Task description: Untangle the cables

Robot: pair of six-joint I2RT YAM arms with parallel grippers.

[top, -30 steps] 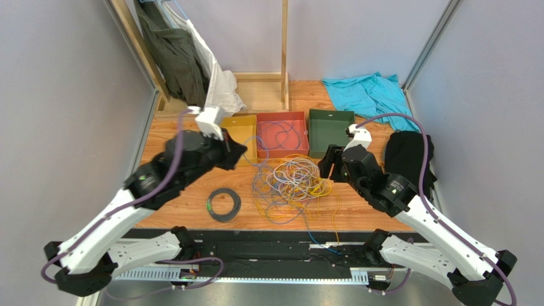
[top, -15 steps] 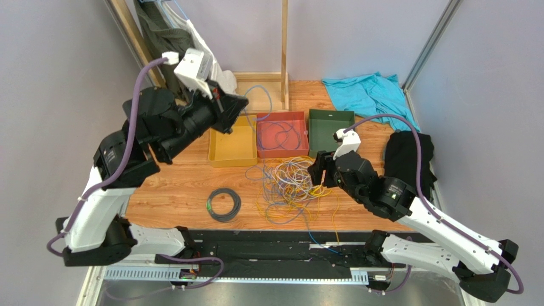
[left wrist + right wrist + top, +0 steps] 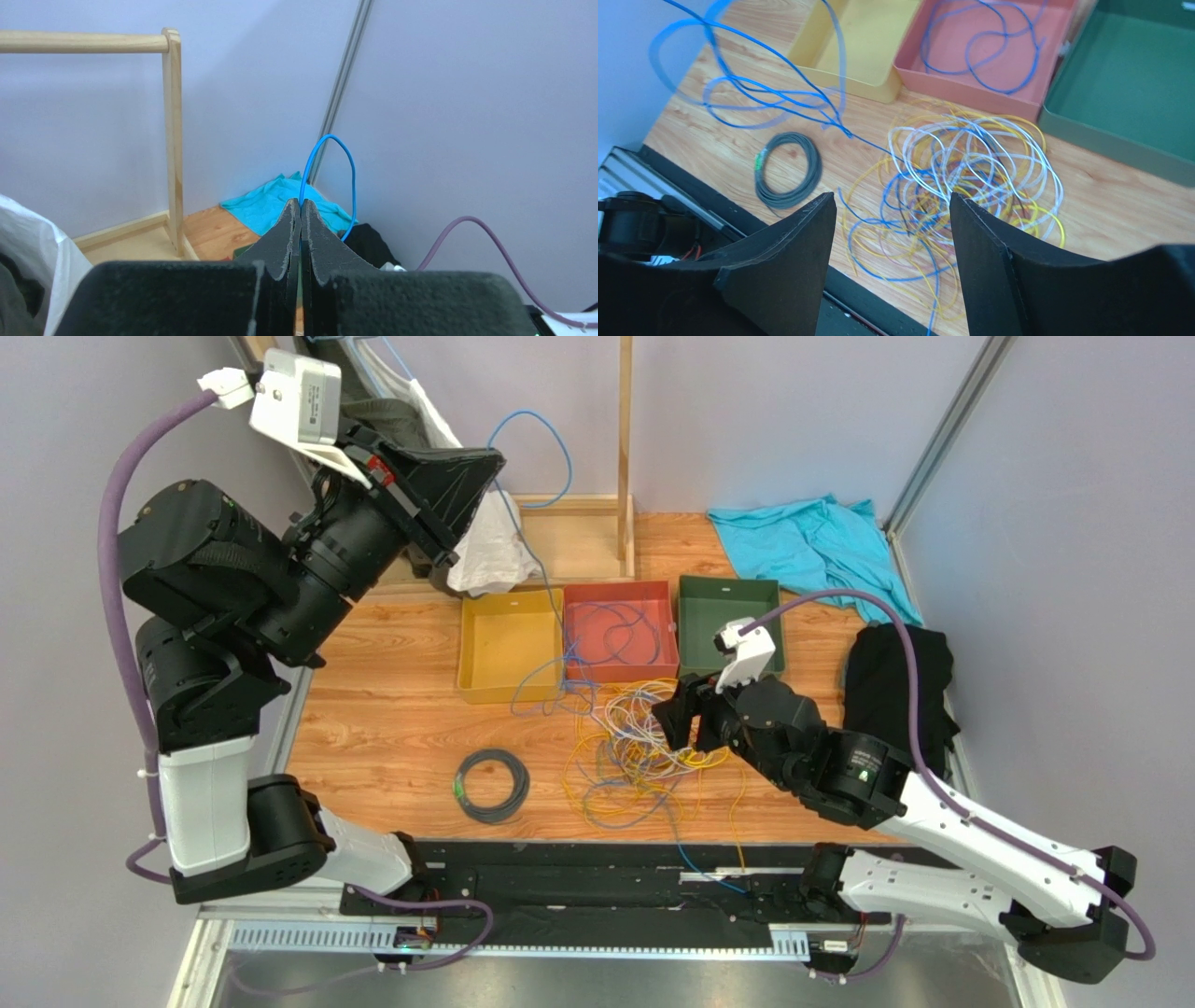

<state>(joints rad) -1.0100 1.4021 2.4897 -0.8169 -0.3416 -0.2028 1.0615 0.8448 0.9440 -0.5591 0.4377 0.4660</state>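
Observation:
A tangle of yellow, white and blue cables lies on the wooden table in front of the trays, also in the right wrist view. My left gripper is raised high at the back left, shut on a blue cable that loops above its tips and hangs down to the tangle. My right gripper is open and empty, hovering well above the right side of the tangle. A grey coiled cable lies apart at the front left.
A yellow tray, a red tray holding a blue cable, and a green tray stand in a row behind the tangle. A wooden rack, hanging clothes, a teal cloth and a black cloth are around.
My left arm has swung up and back, lifting the blue cable out of the tangle. My right gripper has moved left, over the tangle.

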